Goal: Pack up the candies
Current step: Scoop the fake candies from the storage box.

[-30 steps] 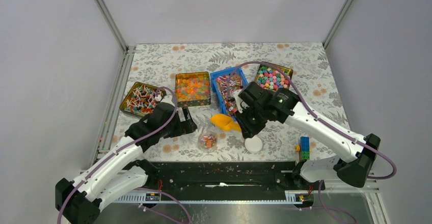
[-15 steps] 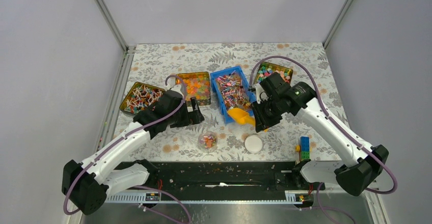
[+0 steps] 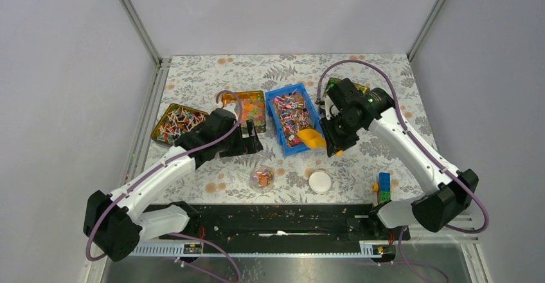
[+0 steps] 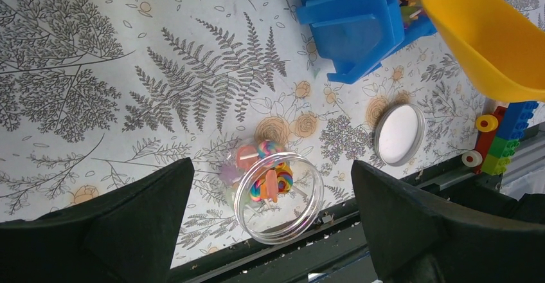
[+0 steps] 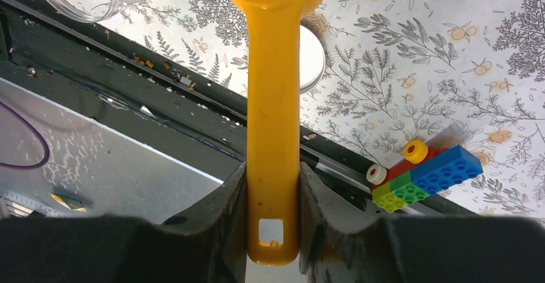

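Right pincer [image 5: 273,193], gripping the scoop [image 3: 310,137], is at the bin [image 3: 275,122] of candies [image 3: 292,112], likely to load up; left pincer [image 4: 270,170] gapes wide over the jar

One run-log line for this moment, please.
left jaws: open, apart from clear round plastic jar | right jaws: shut on yellow plastic scoop at blue plastic bin of twist-wrapped candies

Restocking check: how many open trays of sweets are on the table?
4: far-left gold tin, gold tin of orange jellies, blue plastic bin, and far-right gold tin, mostly hidden behind the right arm.
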